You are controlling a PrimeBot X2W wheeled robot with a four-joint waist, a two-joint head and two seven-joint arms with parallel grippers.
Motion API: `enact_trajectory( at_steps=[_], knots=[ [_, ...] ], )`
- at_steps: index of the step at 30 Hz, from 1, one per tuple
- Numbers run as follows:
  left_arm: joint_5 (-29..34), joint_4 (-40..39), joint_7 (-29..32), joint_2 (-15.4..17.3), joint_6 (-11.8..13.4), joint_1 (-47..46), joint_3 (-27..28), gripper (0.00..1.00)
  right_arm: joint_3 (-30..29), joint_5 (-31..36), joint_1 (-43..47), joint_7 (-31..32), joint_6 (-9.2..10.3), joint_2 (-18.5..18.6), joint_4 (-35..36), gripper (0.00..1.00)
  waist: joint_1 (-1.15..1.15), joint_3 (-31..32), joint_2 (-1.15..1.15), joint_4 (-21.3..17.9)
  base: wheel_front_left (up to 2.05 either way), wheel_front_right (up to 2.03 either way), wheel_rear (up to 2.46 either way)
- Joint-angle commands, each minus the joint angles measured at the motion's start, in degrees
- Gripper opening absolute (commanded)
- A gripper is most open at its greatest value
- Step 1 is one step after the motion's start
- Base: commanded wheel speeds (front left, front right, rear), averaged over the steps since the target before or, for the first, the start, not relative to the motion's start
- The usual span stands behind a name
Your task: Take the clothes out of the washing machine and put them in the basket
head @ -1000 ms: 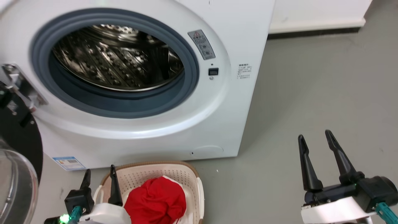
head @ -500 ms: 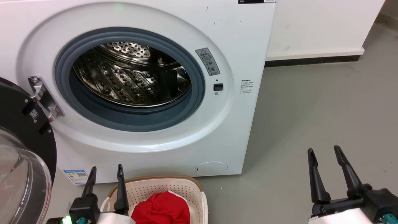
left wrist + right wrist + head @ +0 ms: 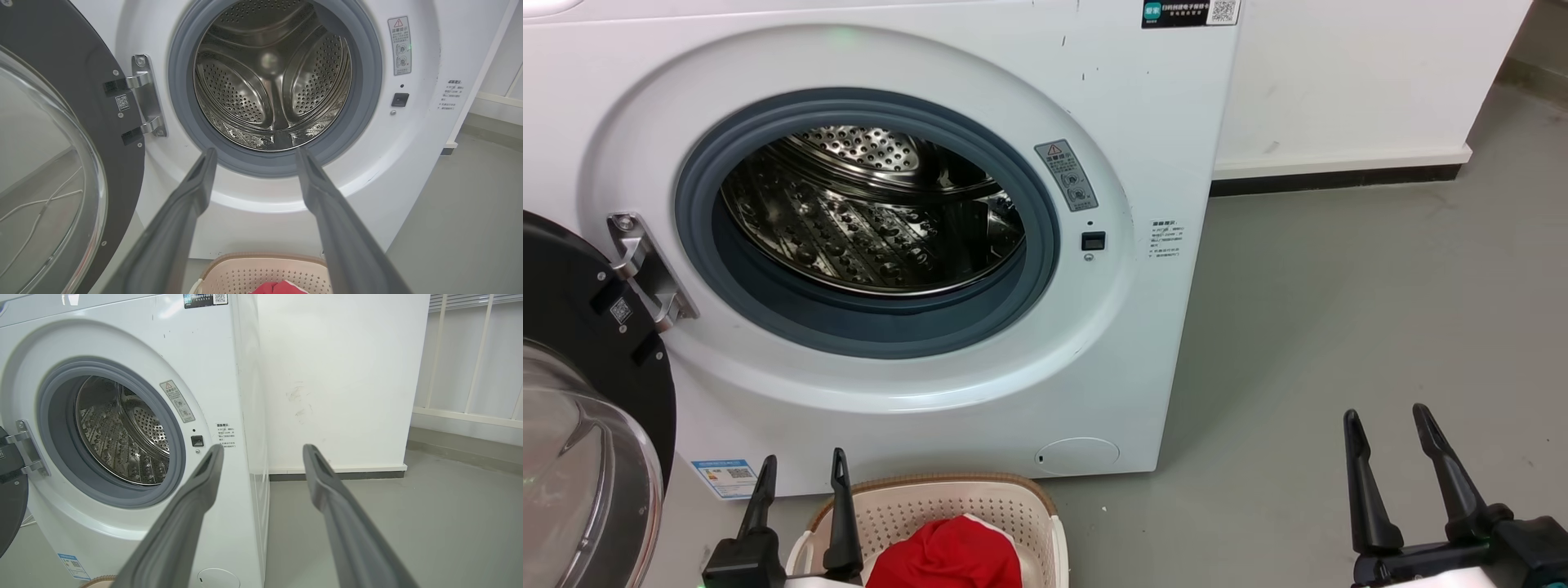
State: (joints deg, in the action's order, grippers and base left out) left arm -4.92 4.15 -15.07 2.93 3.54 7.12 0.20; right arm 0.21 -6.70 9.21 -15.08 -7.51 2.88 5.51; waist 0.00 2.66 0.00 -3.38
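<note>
The red jersey (image 3: 947, 557) lies bunched inside the cream laundry basket (image 3: 931, 481). The basket stands on the floor (image 3: 1339, 310) just in front of the washing machine (image 3: 1127, 343), below its grey-rimmed port; it was probably put there so a garment drawn from the port has only a short drop. The perforated steel drum (image 3: 849, 237) shows bare metal wherever it can be seen, so the unloading looks finished or nearly so. The jersey is crumpled into a mound with no clear long axis. A white edge runs along its upper right, and its lower part is cut off by the head view's bottom edge. The basket's mouth faces up, and its long side seems to run along the washer's front. The glass door (image 3: 580, 327) hangs open at the left, clear of the port. The left hand (image 3: 802, 457) hovers over the basket's left rim, its 2 fingers spread and empty, pointing toward the washer. The right hand (image 3: 1386, 412) is over bare floor well to the right, likewise released and empty.
</note>
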Motion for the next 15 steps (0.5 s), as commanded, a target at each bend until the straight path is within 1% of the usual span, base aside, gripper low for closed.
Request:
enact_trajectory(
  at_steps=[1, 7, 8, 12, 15],
  knots=[
    [-0.3, -0.1, -0.1, -0.1, 0.2, 0.6, 0.0, 1.0, 0.0, -0.3, 0.6, -0.1, 0.04, 0.0, 0.3, 1.0, 0.0, 0.0, 0.0, 0.0, 0.0, 0.0, 0.0],
    [-0.1, 0.2, -0.1, -0.1, 0.2, 0.7, 0.2, 1.0, 0.2, -0.5, 0.4, -0.1, 0.04, 0.0, 0.5, 1.0, 0.0, 0.2, 0.0, -0.2, 0.0, 0.0, 0.0],
    [-0.3, 0.2, 0.0, 0.0, 0.0, 0.2, 0.1, 0.0, 0.3, -0.4, 0.1, 0.0, 0.0, 0.0, 0.1, 0.0, 0.01, 0.3, 0.0, -0.2, 0.0, 0.0, 0.0],
    [-1.1, 2.4, 0.6, -0.1, -0.1, 0.4, 0.3, 0.0, 0.4, -1.1, 0.6, 0.1, 0.0, 0.0, -1.7, 0.0, 0.01, 0.2, 0.0, -0.2, 0.0, 0.0, 0.0],
    [-4.7, 3.2, 1.8, -0.1, -0.6, -0.5, 0.9, 0.0, 0.5, -5.0, 0.2, 0.7, 0.0, 0.2, -2.2, 0.0, 0.01, 0.2, 0.0, -0.1, 0.0, 0.0, 0.0]
  ],
)
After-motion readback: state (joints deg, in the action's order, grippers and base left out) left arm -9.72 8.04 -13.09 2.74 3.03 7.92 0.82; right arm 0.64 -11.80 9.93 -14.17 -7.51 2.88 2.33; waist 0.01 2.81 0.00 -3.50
